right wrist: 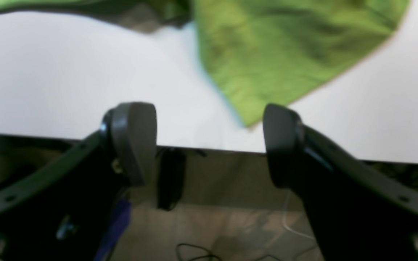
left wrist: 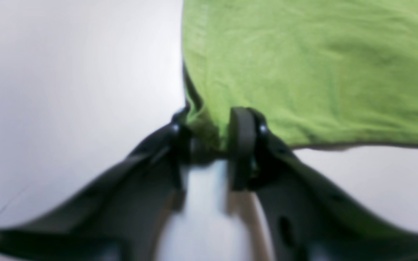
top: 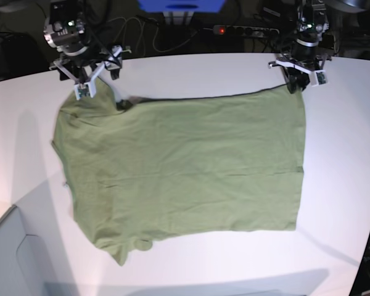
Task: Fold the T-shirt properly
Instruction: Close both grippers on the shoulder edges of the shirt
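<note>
The green T-shirt (top: 185,166) lies spread flat on the white table (top: 342,185). At its far right corner in the base view stands my left gripper (top: 294,86). The left wrist view shows that gripper (left wrist: 205,143) shut on a bunched corner of the T-shirt (left wrist: 303,72), with cloth pinched between the black fingers. My right gripper (top: 86,89) hovers over the far left sleeve area. In the right wrist view this gripper (right wrist: 209,143) is open with nothing between its fingers, and a sleeve of the T-shirt (right wrist: 285,54) lies just beyond it.
The far table edge (right wrist: 209,149) runs right behind the right gripper's fingertips, with floor and cables below. A power strip (top: 246,29) and a blue object (top: 182,6) sit behind the table. White tabletop borders the shirt on all sides.
</note>
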Controlling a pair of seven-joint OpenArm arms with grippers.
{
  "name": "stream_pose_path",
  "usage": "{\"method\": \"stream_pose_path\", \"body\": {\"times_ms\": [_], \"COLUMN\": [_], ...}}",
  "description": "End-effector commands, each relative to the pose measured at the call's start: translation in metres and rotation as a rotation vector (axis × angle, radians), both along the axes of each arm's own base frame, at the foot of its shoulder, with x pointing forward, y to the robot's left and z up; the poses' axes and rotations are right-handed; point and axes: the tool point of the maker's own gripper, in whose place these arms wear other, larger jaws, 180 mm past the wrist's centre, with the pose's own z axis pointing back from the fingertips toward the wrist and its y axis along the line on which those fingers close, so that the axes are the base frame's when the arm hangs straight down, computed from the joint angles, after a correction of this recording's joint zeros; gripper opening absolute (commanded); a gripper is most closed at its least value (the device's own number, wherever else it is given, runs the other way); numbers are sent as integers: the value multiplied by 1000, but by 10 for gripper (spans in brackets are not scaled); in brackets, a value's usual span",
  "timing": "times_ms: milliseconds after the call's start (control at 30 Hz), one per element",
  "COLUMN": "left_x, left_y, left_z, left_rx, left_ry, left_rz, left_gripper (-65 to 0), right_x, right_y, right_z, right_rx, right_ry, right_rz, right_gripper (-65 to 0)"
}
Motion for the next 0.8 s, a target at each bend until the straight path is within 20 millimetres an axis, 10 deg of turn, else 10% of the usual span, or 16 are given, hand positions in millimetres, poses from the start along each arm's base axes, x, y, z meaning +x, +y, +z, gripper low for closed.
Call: {"method": "stream_pose_path", "body": {"times_ms": [0,100,533,767], "left_x": [-2,-2,-4,-4], "left_y": [1,3,4,4], "left_z": [2,2,1,1], "left_rx": [4,7,8,8], "left_ry": [5,4,10,10], "left_rz": [-5,-1,0,0], "left_gripper": [-561,-650,-650,-650], "right_x": [7,10,32,29], "right_y": [-2,-19,-54,-57], "right_z": [8,11,24,-3], "right_rx": [-5,-35,-107,-94], "right_ry": [-41,-51,-116,-46], "right_rz": [13,-27,-77,-88], "right_gripper": [-205,-204,-194,-170]}}
